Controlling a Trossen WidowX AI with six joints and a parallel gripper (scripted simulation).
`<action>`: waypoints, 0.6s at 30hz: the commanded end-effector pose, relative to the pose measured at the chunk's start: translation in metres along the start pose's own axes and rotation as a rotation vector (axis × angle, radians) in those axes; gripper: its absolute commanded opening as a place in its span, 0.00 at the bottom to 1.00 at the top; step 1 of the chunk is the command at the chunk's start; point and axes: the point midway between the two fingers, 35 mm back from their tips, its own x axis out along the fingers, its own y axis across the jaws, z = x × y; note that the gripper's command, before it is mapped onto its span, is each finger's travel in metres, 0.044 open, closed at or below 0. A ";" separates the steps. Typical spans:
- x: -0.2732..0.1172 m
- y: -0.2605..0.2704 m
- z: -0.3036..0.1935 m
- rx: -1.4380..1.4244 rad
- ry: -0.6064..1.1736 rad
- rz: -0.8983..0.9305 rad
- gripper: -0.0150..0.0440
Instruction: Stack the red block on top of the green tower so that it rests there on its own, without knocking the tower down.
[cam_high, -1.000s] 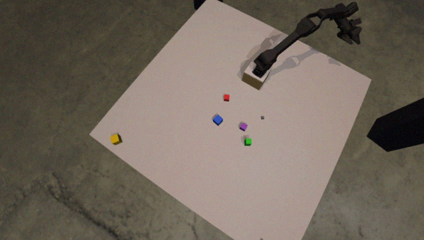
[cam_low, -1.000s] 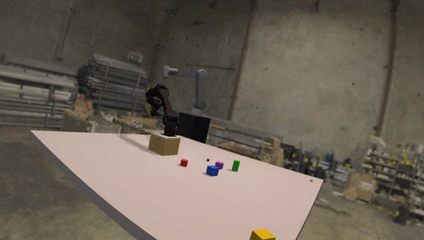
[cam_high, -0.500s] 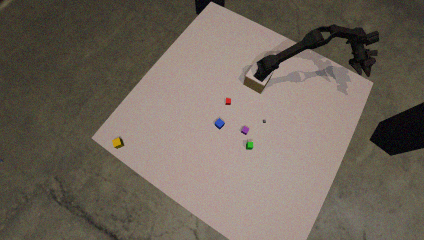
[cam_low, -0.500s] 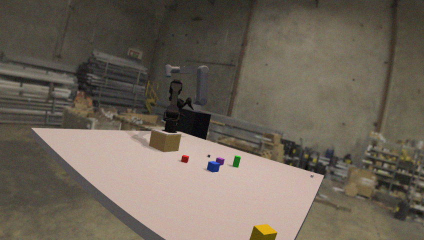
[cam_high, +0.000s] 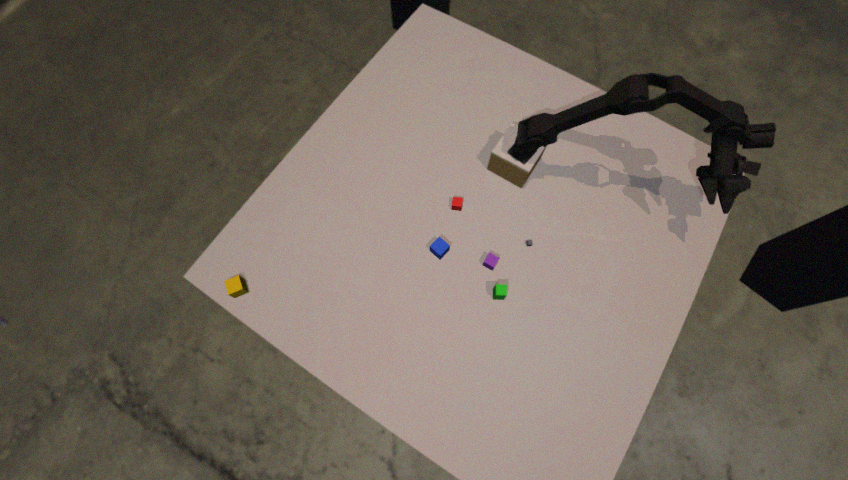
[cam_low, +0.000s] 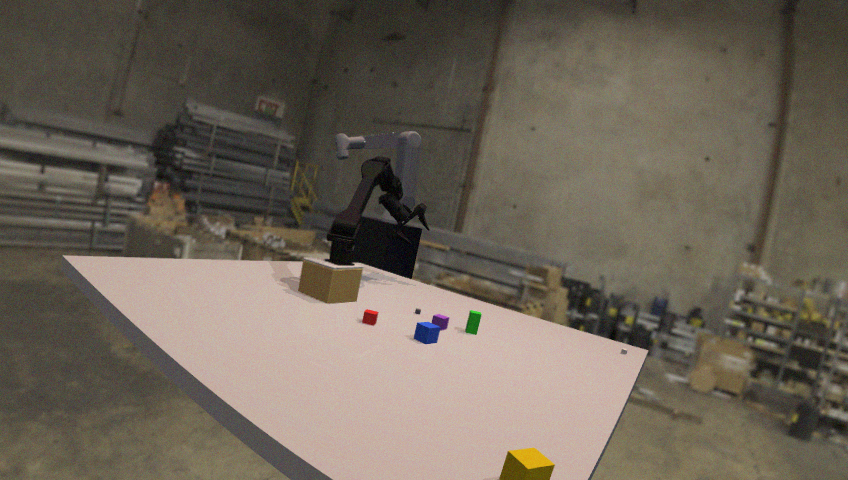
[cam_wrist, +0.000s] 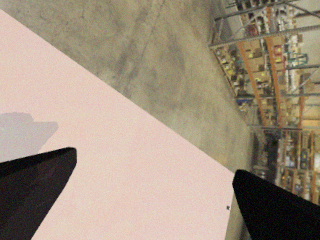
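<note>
The red block (cam_high: 457, 203) (cam_low: 370, 317) lies on the table near the brown base box. The green tower (cam_high: 500, 290) (cam_low: 473, 322) stands upright, with nothing on top of it. My gripper (cam_high: 718, 206) (cam_low: 417, 234) (cam_wrist: 156, 167) is open and empty. It is high up at the table's right edge in the top view, far from the red block and the tower. Neither of them shows in the wrist view.
A purple block (cam_high: 490, 260) (cam_low: 440, 321) is beside the tower. A blue block (cam_high: 439, 247) (cam_low: 426, 333) lies between red and purple. A small grey cube (cam_high: 529, 242) (cam_low: 417, 311) is nearby. A yellow block (cam_high: 235, 285) (cam_low: 527, 465) is at the far corner. The arm stands on the brown box (cam_high: 512, 170) (cam_low: 329, 282).
</note>
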 end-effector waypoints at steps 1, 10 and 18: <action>0.026 -0.027 -0.023 0.013 0.066 0.010 1.00; 0.082 -0.093 -0.095 0.082 0.234 0.039 1.00; 0.115 -0.141 -0.171 0.162 0.372 0.076 1.00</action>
